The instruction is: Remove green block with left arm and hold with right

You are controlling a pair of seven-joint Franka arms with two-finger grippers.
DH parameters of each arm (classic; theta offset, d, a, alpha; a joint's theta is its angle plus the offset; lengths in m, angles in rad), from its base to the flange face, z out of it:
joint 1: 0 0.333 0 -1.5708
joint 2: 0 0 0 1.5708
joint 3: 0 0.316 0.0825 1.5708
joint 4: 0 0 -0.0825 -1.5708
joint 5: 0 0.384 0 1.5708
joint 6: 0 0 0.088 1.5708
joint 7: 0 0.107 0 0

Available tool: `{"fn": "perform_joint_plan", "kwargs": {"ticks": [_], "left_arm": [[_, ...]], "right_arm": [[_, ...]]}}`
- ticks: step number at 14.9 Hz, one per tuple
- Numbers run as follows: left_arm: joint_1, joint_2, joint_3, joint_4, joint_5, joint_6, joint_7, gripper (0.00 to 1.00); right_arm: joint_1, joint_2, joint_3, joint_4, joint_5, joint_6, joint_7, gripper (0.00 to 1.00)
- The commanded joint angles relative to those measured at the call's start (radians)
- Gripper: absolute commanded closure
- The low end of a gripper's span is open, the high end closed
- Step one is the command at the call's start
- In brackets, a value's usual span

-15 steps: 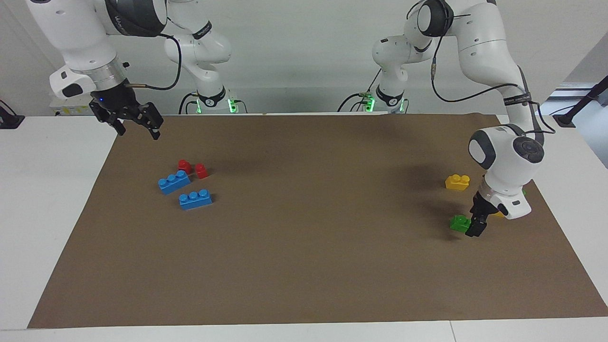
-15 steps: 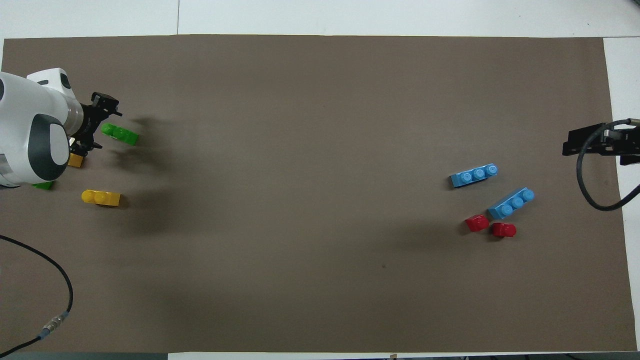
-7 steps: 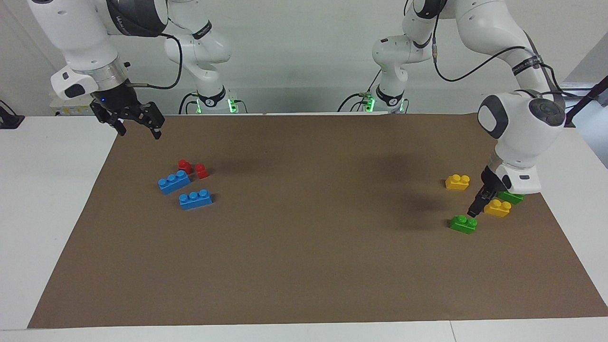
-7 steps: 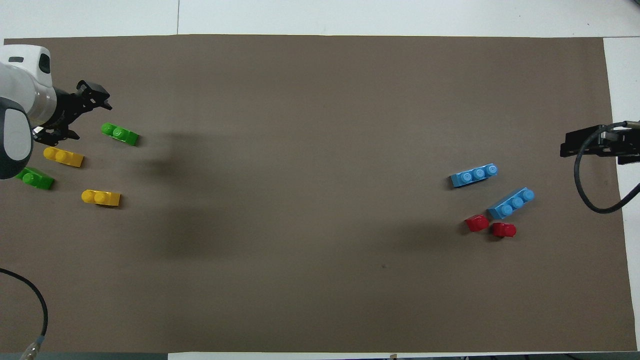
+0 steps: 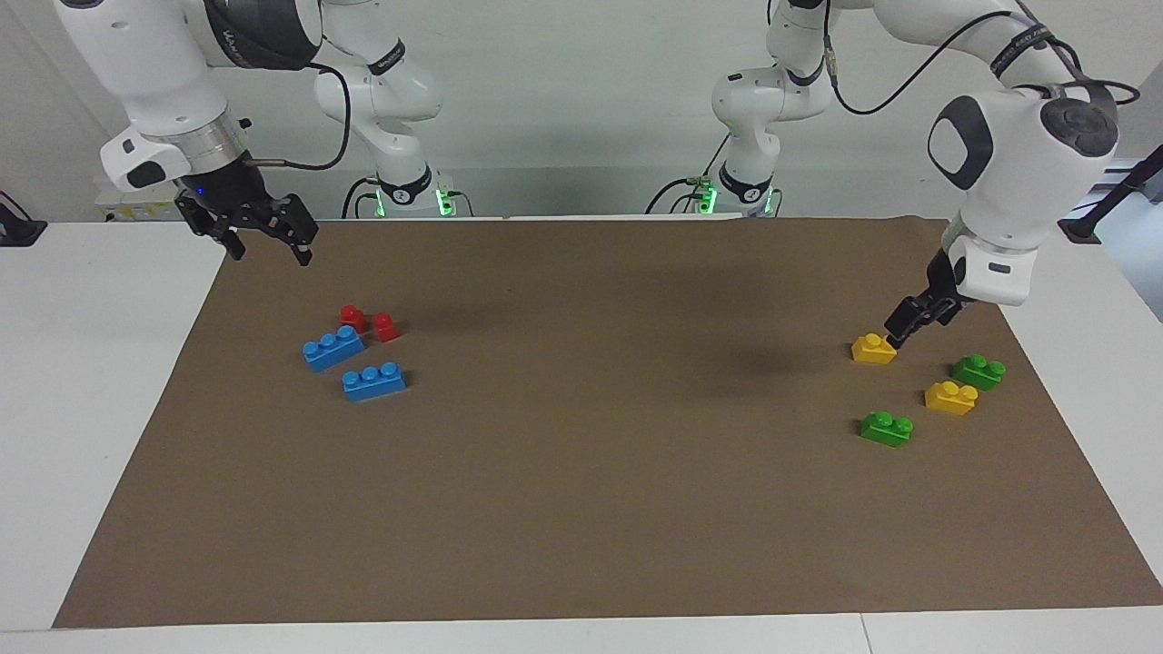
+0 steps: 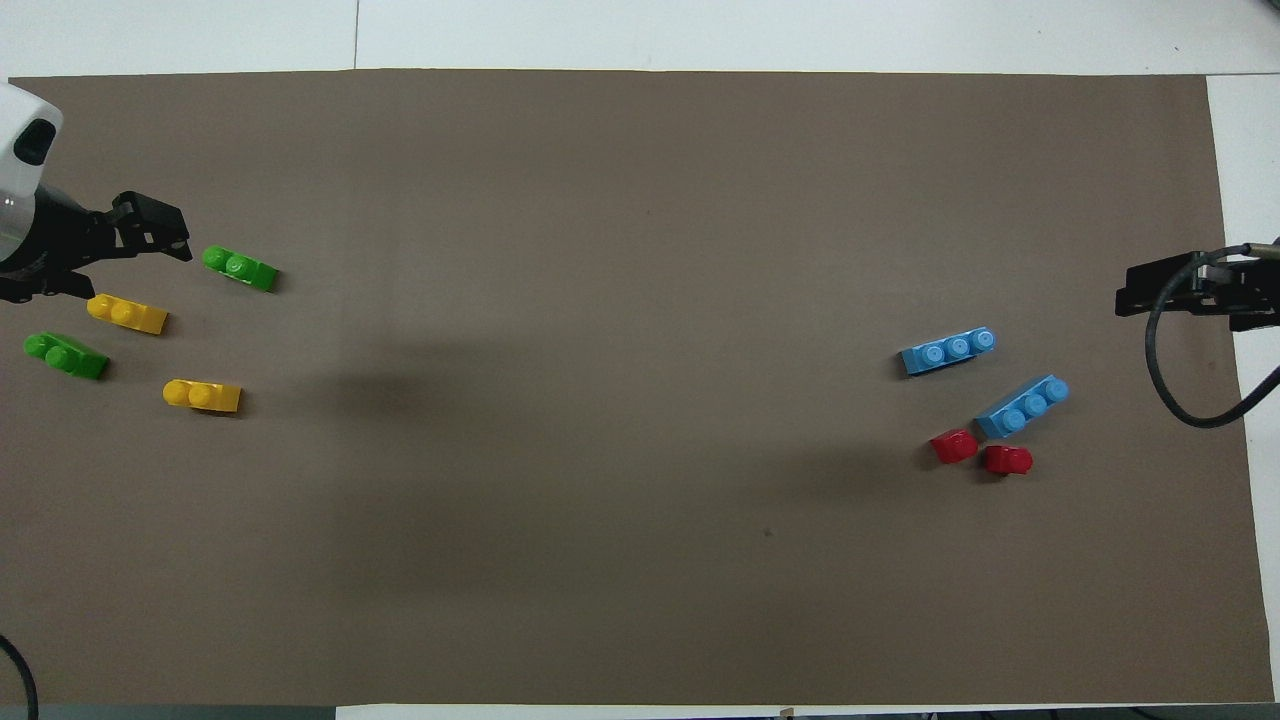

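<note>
Green block released; left arm lifted away

The green block is left on the counter; both the left end effector and the waiting right end effector are open, apparently empty.

The room is evenly and brightly lit from above, with no hard glare. Soft, blurred shadows of the arms lie on the brown mat, darkest near its middle toward the left arm's end, and another faint patch beside the red blocks. Each block casts only a short dim shadow. Both views are sharp edge to edge, with no motion blur and straight mat edges.
</note>
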Motion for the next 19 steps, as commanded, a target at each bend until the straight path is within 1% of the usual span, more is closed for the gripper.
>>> {"fn": "perform_joint_plan", "kwargs": {"ticks": [1, 3, 5, 8, 10, 19], "left_arm": [[-0.004, -0.081, -0.003, -0.012, -0.002, -0.110, 0.133, 0.00], [-0.002, -0.112, -0.003, -0.011, -0.041, -0.170, 0.210, 0.00], [-0.001, -0.150, 0.003, -0.020, -0.071, -0.193, 0.278, 0.00], [0.002, -0.173, 0.003, -0.021, -0.086, -0.233, 0.284, 0.00], [0.010, -0.184, 0.007, -0.023, -0.121, -0.237, 0.284, 0.00], [0.001, -0.196, 0.006, -0.025, -0.111, -0.241, 0.284, 0.00]], "right_arm": [[-0.003, -0.004, 0.001, -0.001, 0.015, -0.014, -0.005, 0.00], [-0.003, -0.004, 0.001, -0.001, 0.015, -0.017, -0.005, 0.00], [-0.003, -0.004, 0.001, -0.001, 0.015, -0.019, -0.005, 0.00], [-0.003, -0.004, 0.001, -0.001, 0.015, -0.019, -0.005, 0.00], [-0.004, -0.004, 0.001, -0.001, 0.015, -0.019, -0.005, 0.00], [-0.007, -0.004, 0.001, -0.002, 0.015, -0.023, -0.006, 0.00]]}}
